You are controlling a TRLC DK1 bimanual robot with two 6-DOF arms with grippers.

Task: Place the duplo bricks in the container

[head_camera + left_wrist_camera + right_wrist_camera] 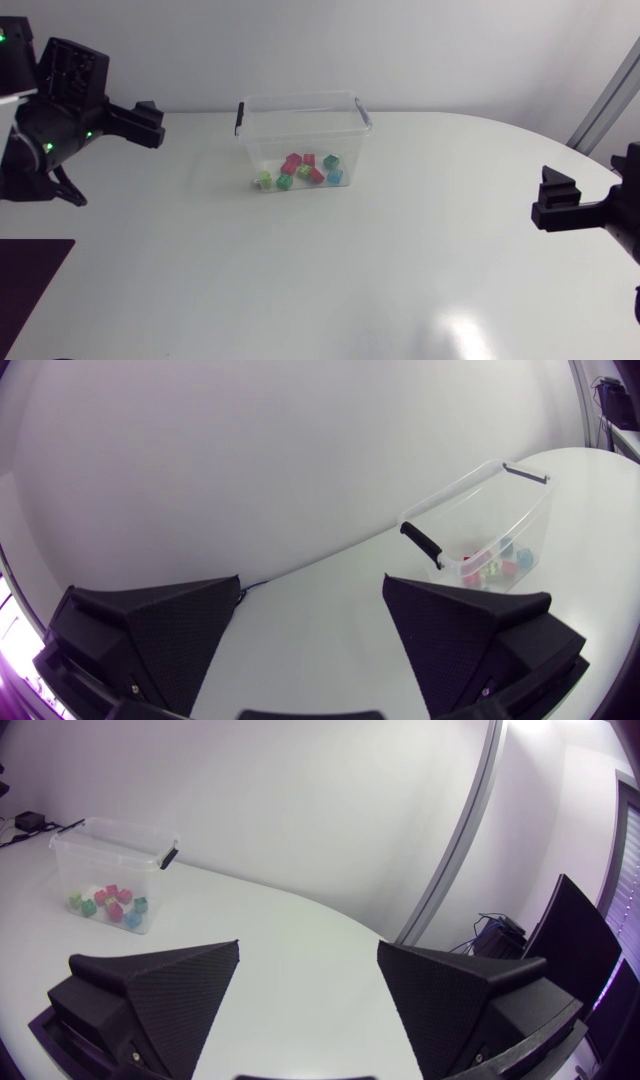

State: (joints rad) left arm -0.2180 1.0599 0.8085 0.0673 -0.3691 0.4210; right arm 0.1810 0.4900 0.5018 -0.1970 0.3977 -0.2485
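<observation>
All visible duplo bricks (302,168) lie inside the container (300,99) at upper centre of the head view, nearer the left gripper (312,586) at upper left than the right gripper (308,950) at the right edge, both spread wide and empty.

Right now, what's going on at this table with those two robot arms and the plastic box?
Nothing is being handled at this moment. The coloured duplo bricks lie together inside the clear container, which stands towards the far side of the white table. The left claw and the right claw are both open and empty, each off to its own side, well away from the container. The tidying looks finished.
</observation>
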